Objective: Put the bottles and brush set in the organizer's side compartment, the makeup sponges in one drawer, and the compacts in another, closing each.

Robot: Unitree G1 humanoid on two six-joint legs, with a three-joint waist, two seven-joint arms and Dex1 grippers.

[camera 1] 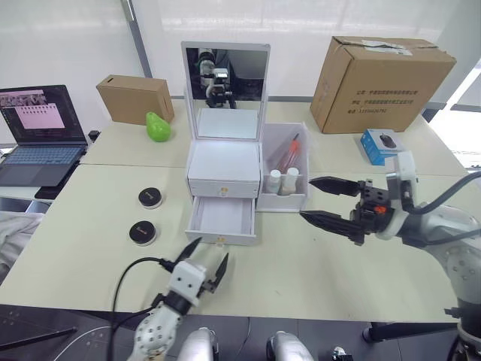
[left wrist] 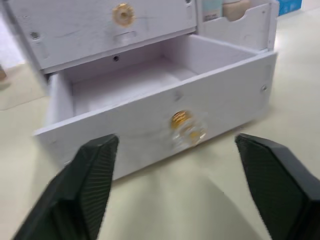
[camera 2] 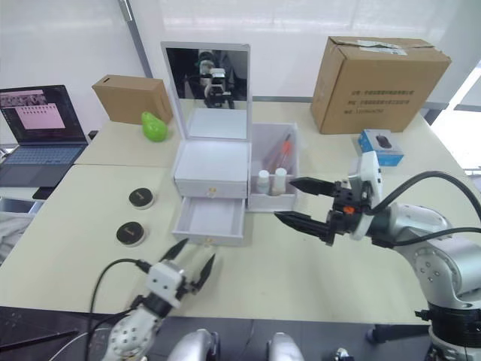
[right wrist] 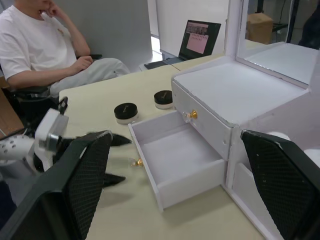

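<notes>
The white organizer (camera 1: 224, 162) stands mid-table with its mirror upright. Its upper drawer is shut and its lower drawer (camera 1: 220, 218) is pulled out and empty. The side compartment (camera 1: 303, 162) holds two small bottles (camera 1: 276, 180) and the brush set (camera 1: 289, 150). Two black compacts (camera 1: 151, 197) (camera 1: 143, 232) lie on the table left of the organizer. The makeup sponges are hidden. My left gripper (camera 1: 212, 249) is open just in front of the lower drawer's gold knob (left wrist: 187, 127). My right gripper (camera 1: 306, 198) is open and empty, right of the side compartment.
A laptop (camera 1: 41, 128) sits at the far left. A small cardboard box (camera 1: 135, 98) and a green object (camera 1: 157, 128) are behind the compacts. A large cardboard box (camera 1: 379, 75) and a blue box (camera 1: 379, 144) stand back right. A person (right wrist: 45, 45) sits beyond the table's left side.
</notes>
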